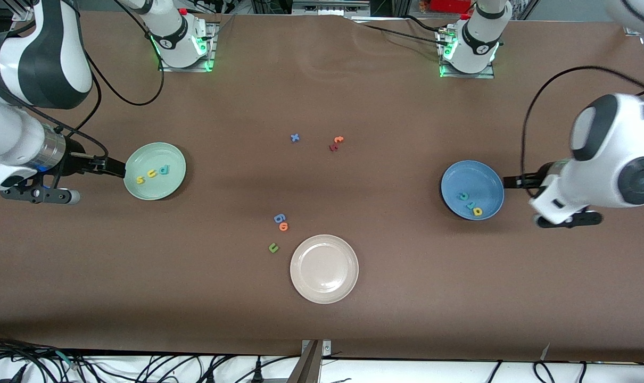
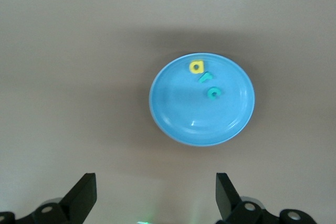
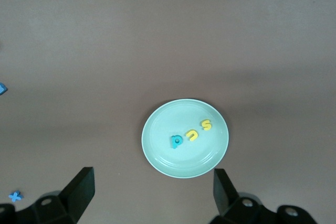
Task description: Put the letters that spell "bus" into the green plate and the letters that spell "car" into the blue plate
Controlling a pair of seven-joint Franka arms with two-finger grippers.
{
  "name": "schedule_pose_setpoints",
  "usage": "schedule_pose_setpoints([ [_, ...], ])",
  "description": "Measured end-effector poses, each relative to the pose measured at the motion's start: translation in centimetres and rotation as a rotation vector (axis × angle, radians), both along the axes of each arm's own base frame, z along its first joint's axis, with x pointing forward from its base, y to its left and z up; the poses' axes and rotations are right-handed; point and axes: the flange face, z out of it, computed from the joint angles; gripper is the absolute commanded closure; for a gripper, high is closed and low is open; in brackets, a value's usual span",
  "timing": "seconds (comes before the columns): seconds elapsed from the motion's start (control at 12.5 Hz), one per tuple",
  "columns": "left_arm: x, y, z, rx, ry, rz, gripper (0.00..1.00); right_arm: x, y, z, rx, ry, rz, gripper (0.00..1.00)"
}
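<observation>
Both words plated; residual risk lies in withdrawal.
Letters "bus" lie in the green plate, "car" in the blue plate. Right gripper and left gripper hang well above rim height, jaws released, empty; a low retreat could nudge plates across the bench.

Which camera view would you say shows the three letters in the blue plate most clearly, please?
The left wrist view: it looks straight down on the blue plate, so the yellow a, teal r and teal c read easily. The front view shows them tiny; the right wrist view doesn't show them.
</observation>
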Motion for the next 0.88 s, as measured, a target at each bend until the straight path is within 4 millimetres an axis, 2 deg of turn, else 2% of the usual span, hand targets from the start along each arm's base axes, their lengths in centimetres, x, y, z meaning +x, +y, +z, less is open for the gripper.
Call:
schedule_pose_setpoints([
  [0.24,-1.6,3.2,5.1,-0.061,-0.039,0.031,0.0,0.0,0.0,0.0,0.0,0.0,0.0,0.0],
  [0.32,-2.6,3.5,7.4,-0.052,-0.062,0.04,0.0,0.0,0.0,0.1,0.0,-0.001,0.0,0.0],
  [0.4,-3.9,3.8,10.7,-0.042,-0.1,0.049,0.0,0.0,0.0,0.1,0.0,-0.002,0.0,0.0],
  [0.56,-5.7,4.3,14.4,-0.036,-0.157,0.069,0.0,0.0,0.0,0.1,0.0,-0.003,0.0,0.0],
  [0.72,-6.2,3.6,15.8,-0.035,-0.192,0.068,0.0,0.1,0.0,0.2,0.0,-0.007,0.0,0.0],
  [0.88,-5.8,2.2,15.7,-0.037,-0.214,0.048,0.0,0.1,0.0,0.3,0.001,-0.012,0.0,0.0],
])
